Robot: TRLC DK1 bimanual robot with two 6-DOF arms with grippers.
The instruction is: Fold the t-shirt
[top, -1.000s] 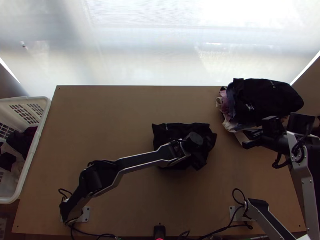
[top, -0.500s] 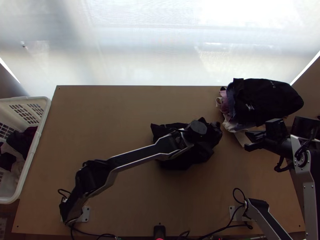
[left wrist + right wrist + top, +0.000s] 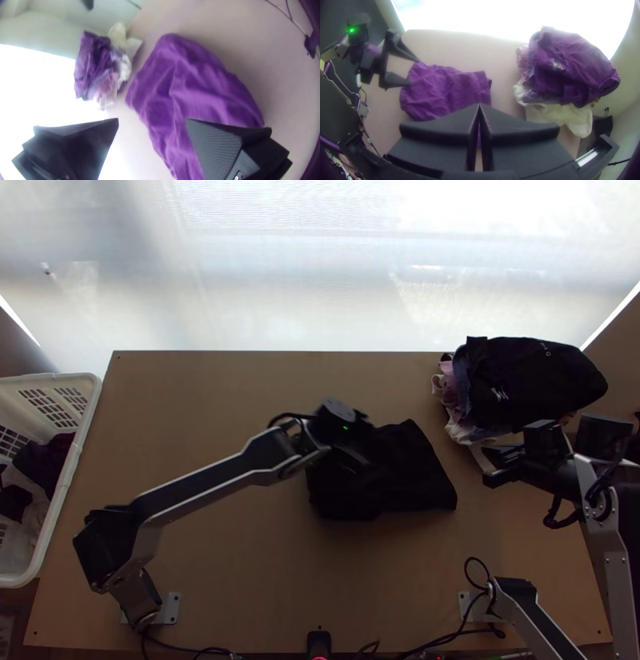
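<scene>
Over the worktop [image 3: 208, 396], the left arm [image 3: 200, 488] had swung back from the t-shirt's right side toward the left edge. The t-shirt [image 3: 408, 468], just right of the worktop's middle, had gone from bunched on that side to lying flatter, though wrinkled. That probably meant a section had been laid down, with straightening or another fold left. The left gripper [image 3: 152, 119] was spread, holding nothing; the right gripper [image 3: 479, 104], near the right edge, was closed and empty.

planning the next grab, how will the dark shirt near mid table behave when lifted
The dark shirt will probably sag and drape, since its surface shows soft wrinkles. It seems unlikely to roll or tip, lying low on the table.
</scene>
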